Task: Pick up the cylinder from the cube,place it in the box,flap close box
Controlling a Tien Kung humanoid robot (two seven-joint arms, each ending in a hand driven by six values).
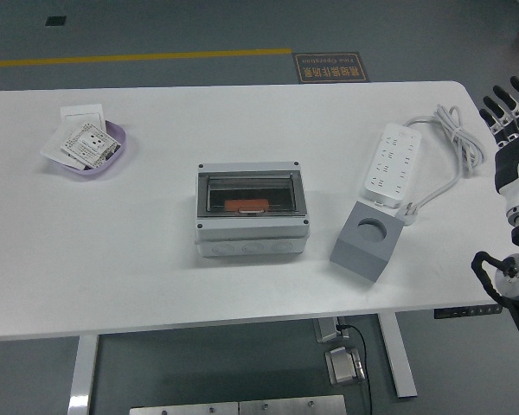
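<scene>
A grey box [253, 210] with a clear lid lying shut over it sits at the table's middle. Through the lid an orange object [245, 205] shows inside. To its right stands a grey cube [369, 238] with an empty round hole in its top. No cylinder stands on the cube. My right hand [510, 108] is at the picture's right edge, past the table's right end, its fingers spread and holding nothing. My left arm does not show.
A white power strip [389, 164] with its coiled cable [454, 138] lies right of the box, behind the cube. A purple dish [91, 147] holding white switch plates sits at the far left. The table's near edge [242, 324] runs along the bottom.
</scene>
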